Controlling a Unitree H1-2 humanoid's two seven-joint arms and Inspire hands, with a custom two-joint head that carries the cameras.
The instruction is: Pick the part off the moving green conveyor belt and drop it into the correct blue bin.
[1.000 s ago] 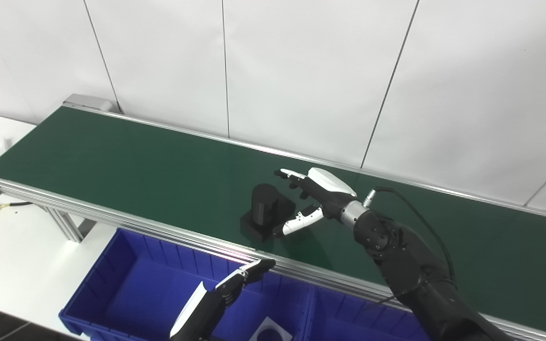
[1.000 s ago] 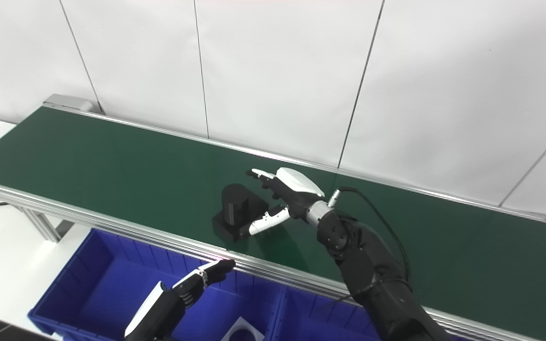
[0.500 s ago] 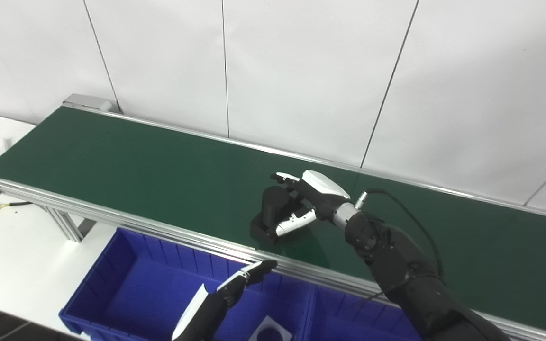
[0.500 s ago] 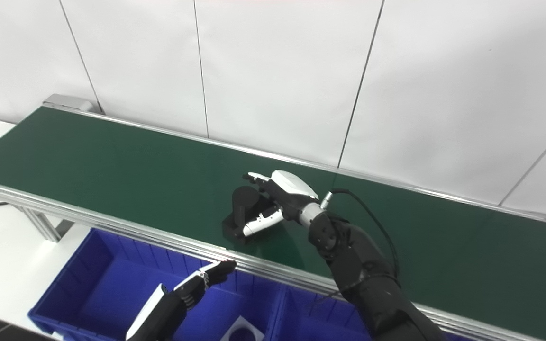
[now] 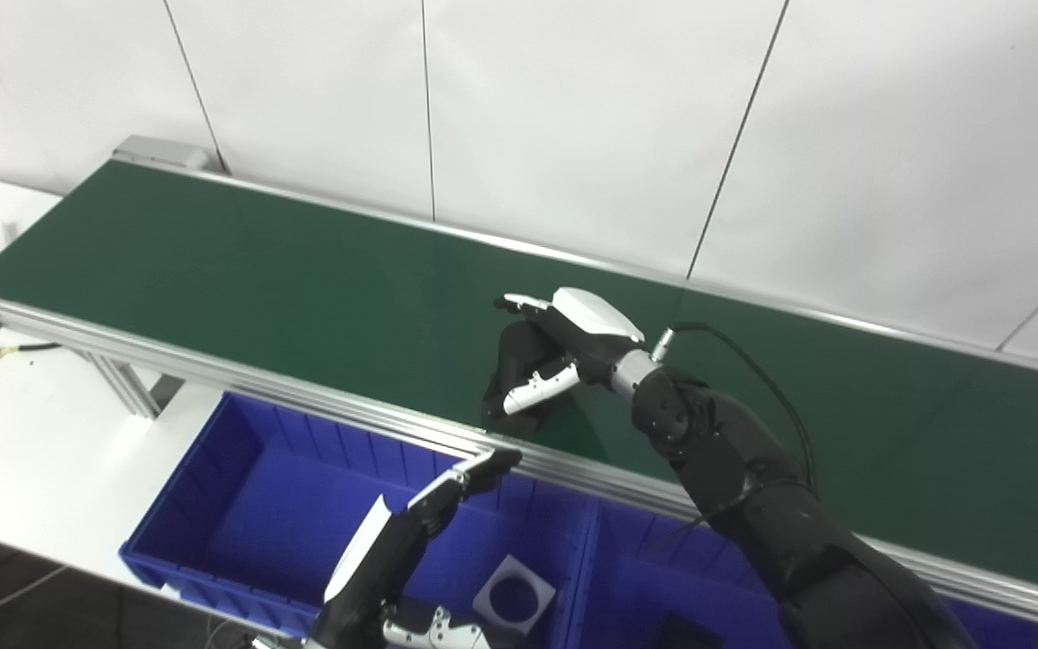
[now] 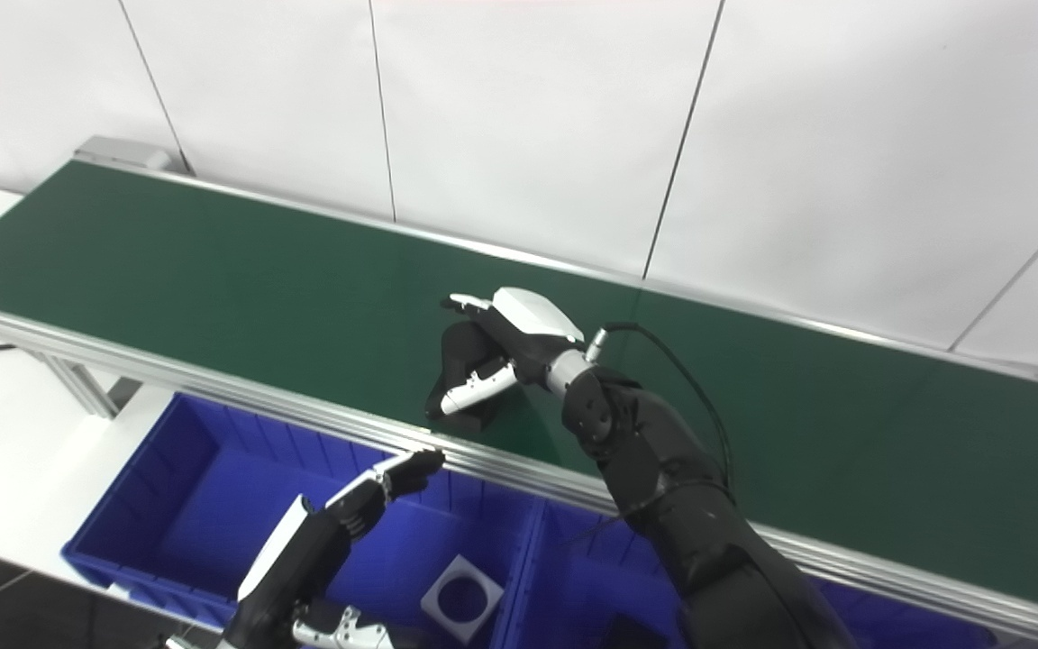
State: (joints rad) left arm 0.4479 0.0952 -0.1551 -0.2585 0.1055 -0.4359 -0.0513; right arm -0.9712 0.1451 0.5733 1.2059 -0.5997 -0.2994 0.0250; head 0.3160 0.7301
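The right hand [image 5: 564,347] is open around the black part [image 5: 519,374] near the belt's [image 5: 213,270] front edge; gripping, lifting and dropping into a bin [image 5: 240,505] remain. The left hand [image 5: 429,514] hovers with fingers extended, empty.

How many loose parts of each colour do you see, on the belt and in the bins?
Black: 2, a part at the right hand, another in the right bin.
White: 1, a square in the left bin.
Total: 3.

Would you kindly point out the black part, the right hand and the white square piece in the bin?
black part [image 5: 512,361], left eye view, upper body.
right hand [image 5: 573,338], left eye view, hand's middle.
white square piece [image 6: 441,609], right eye view, lower-left corner.
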